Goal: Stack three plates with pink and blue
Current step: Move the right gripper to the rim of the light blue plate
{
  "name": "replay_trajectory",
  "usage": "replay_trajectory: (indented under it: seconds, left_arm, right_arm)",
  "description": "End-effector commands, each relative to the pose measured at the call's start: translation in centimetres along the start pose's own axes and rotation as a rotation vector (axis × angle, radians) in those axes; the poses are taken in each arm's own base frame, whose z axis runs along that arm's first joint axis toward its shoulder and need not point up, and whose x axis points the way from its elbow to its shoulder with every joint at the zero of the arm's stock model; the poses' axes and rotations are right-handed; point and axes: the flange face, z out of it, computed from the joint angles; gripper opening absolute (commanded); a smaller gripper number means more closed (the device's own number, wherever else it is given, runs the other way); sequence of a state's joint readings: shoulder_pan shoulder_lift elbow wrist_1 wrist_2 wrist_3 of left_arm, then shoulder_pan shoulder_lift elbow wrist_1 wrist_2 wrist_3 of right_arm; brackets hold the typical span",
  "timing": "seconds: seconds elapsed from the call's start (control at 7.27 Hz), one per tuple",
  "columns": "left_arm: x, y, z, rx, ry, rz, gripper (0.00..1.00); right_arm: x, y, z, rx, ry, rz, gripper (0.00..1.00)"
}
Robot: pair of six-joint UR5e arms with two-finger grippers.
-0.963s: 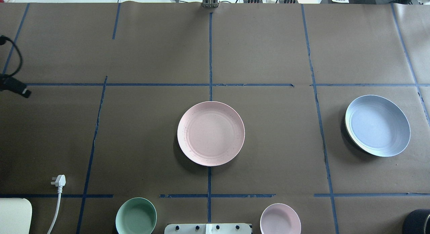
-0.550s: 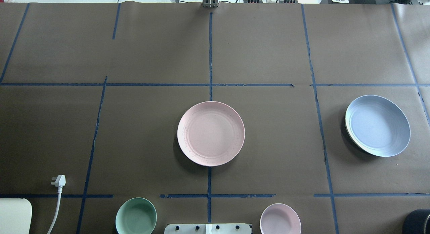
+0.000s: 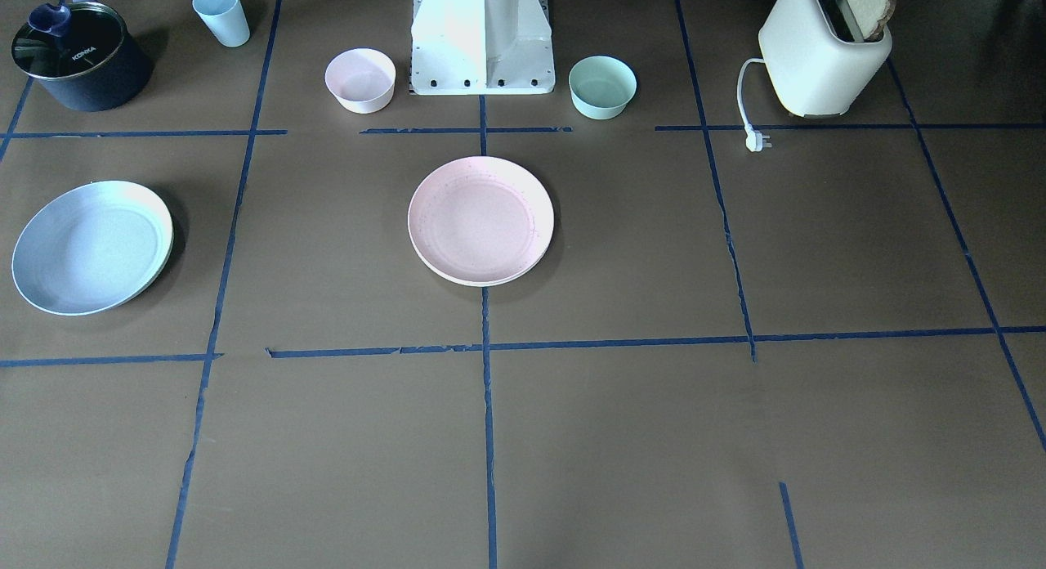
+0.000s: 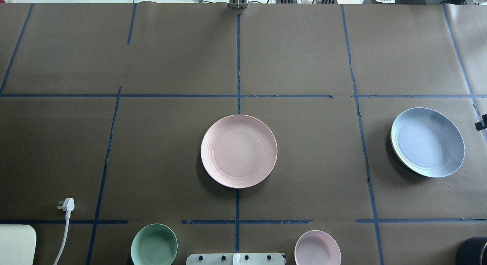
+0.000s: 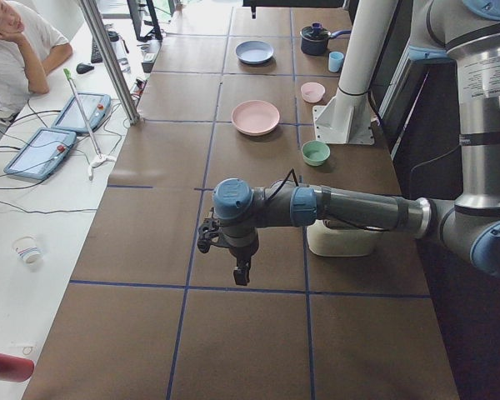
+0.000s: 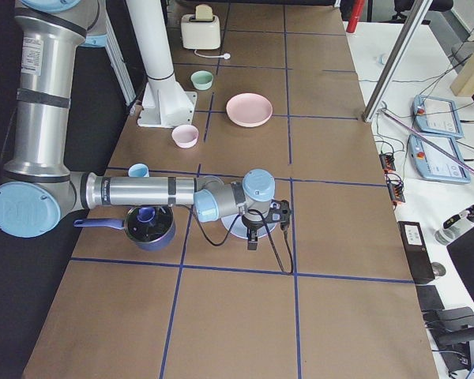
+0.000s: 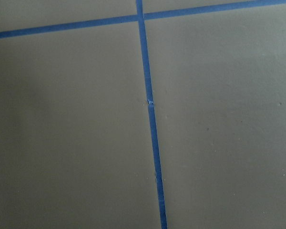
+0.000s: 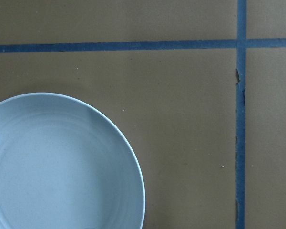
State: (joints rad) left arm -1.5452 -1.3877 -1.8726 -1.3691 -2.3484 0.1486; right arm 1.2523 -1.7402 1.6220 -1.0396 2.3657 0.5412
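The pale pink plate (image 4: 239, 151) lies alone at the table's middle, also in the front view (image 3: 480, 220). The light blue plate (image 4: 427, 142) lies at the right, on the cream-beige plate, of which only a thin rim (image 4: 391, 141) shows. My right gripper (image 6: 253, 239) hangs above the table by the blue plate, which fills the lower left of the right wrist view (image 8: 57, 167). My left gripper (image 5: 242, 272) hangs over bare table far to the left. I cannot tell whether either gripper is open or shut.
A mint bowl (image 4: 154, 245) and a small pink bowl (image 4: 317, 248) stand near the robot base (image 3: 480, 38). A toaster (image 3: 825, 50) with its plug (image 4: 66, 205), a dark pot (image 3: 78, 56) and a blue cup (image 3: 221, 15) stand along the robot's side.
The left arm has left the overhead view's left edge. A dark part of the right arm has come in at the right edge near the blue plate. The plates have not moved.
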Motion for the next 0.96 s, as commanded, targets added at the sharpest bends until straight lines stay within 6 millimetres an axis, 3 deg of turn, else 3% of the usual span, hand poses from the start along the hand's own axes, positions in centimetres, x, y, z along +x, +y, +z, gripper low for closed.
replay_trajectory:
  seconds: [0.0, 0.14, 0.28, 0.41, 0.83]
  left_arm:
    - [0.1, 0.0, -0.1, 0.002, 0.0, 0.001, 1.0]
    - [0.1, 0.0, -0.1, 0.002, 0.0, 0.001, 1.0]
    - [0.1, 0.0, -0.1, 0.003, 0.0, 0.005, 1.0]
    - [0.0, 0.0, -0.1, 0.008, -0.003, 0.009, 1.0]
    - [0.0, 0.2, 0.0, 0.006, -0.002, 0.008, 1.0]
  right_arm:
    - [1.3, 1.6, 5.6, 0.068, -0.067, 0.029, 0.98]
    - [1.1, 1.8, 6.1, 0.059, -0.068, 0.023, 0.93]
    - [0.9, 2.0, 6.2, 0.05, -0.076, 0.018, 0.69]
    - [0.8, 2.1, 6.4, 0.043, -0.075, 0.012, 0.51]
    - [0.0, 2.6, 7.2, 0.021, -0.078, -0.006, 0.5]
